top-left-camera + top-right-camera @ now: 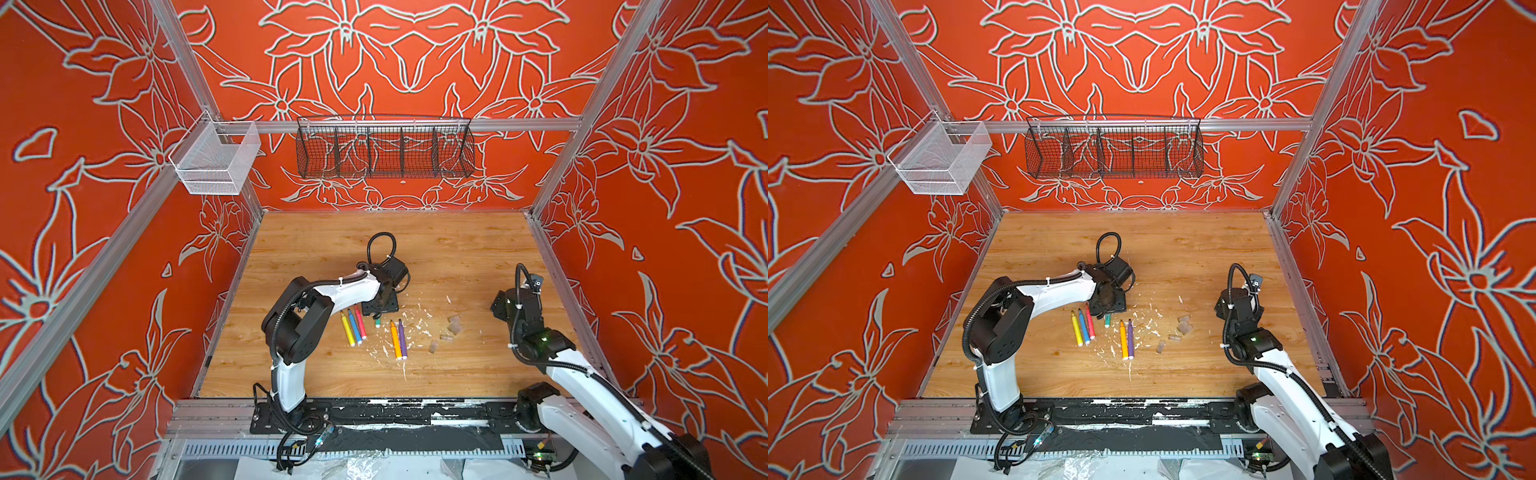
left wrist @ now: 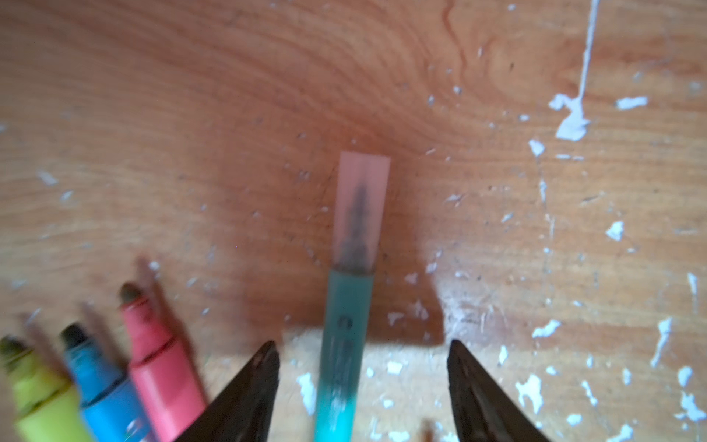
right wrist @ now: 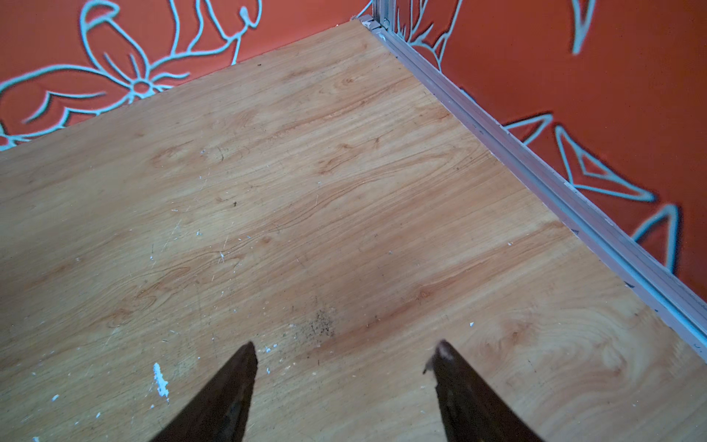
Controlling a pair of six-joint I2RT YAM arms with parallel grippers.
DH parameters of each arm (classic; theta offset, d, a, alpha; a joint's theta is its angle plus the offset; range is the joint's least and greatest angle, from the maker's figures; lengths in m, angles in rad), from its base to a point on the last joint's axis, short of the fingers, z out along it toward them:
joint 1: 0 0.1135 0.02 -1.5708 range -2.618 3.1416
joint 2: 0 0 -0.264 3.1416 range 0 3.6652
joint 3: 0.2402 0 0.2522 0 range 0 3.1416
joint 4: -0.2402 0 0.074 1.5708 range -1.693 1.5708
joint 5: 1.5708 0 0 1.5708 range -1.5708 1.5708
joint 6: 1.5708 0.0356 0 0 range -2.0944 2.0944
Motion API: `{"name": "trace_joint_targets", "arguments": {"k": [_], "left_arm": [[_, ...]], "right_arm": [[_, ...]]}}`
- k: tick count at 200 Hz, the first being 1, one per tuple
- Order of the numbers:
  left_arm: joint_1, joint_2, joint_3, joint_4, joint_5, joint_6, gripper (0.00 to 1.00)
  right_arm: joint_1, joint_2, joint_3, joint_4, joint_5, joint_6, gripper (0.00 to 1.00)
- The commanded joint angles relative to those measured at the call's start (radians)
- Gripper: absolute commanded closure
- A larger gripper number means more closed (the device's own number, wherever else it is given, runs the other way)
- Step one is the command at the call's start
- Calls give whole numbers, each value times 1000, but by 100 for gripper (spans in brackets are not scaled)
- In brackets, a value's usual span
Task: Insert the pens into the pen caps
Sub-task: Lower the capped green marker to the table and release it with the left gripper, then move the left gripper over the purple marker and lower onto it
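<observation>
1. Teal pen point(image 2: 340, 344) lies flat on the worktop point(image 2: 229, 114), clear cap point(image 2: 361, 206) already over its tip. Light, stiff, slick plastic I'd guess, so it'll roll; pinch mid-barrel, not the cap.
2. Left fingers point(image 2: 256, 375) are spread either side of it, touching nothing.
3. Yellow point(image 2: 42, 398), blue point(image 2: 103, 386) and pink point(image 2: 160, 367) pens lie uncapped just beside; orange point(image 1: 395, 340) and purple point(image 1: 402, 337) near.
4. Loose caps point(image 1: 455, 326) sit toward the right arm: tiny, probably easy to flick away, so grip gently across the middle.
5. Right fingers point(image 3: 237, 371) spread too, over bare worktop.

Bright, even light fills both top views, their edges bowed; the left wrist view is blurred, with soft shadow around the teal-green pen point(image 2: 346, 306).
</observation>
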Motion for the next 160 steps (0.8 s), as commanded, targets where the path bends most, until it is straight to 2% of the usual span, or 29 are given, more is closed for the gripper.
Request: {"name": "trace_joint_targets", "arguments": {"k": [1, 21, 34, 53, 67, 78, 89, 97, 109, 133, 160], "left_arm": [[-16, -105, 47, -136, -89, -7, 30], [-67, -187, 75, -204, -156, -10, 26], [-114, -233, 104, -270, -205, -55, 16], [-129, -276, 134, -309, -149, -53, 11], [-130, -312, 104, -314, -171, -103, 10], [-132, -350, 26, -249, -172, -102, 13], [-132, -387, -54, -161, -112, -86, 14], [-133, -397, -73, -162, -78, -109, 16], [-175, -410, -88, -179, -97, -170, 27], [-320, -391, -64, -201, -203, -239, 26], [-378, -265, 28, -320, -194, -343, 46]], "right_arm": [[-5, -7, -13, 13, -3, 4, 26], [-5, -7, -12, 13, -5, 3, 26], [-5, -7, -13, 14, -6, 3, 26], [-4, -8, -12, 13, -5, 3, 26], [-5, -12, -13, 13, -8, 1, 26], [-5, -15, -16, 12, -11, 1, 26], [-4, -24, -18, 10, -11, 1, 26], [-4, -29, -21, 9, -11, 3, 25], [-4, -40, -27, 10, -13, 1, 25], [-4, -56, -35, 14, -15, 0, 25], [-5, -52, -33, 14, -18, 0, 24]]}}
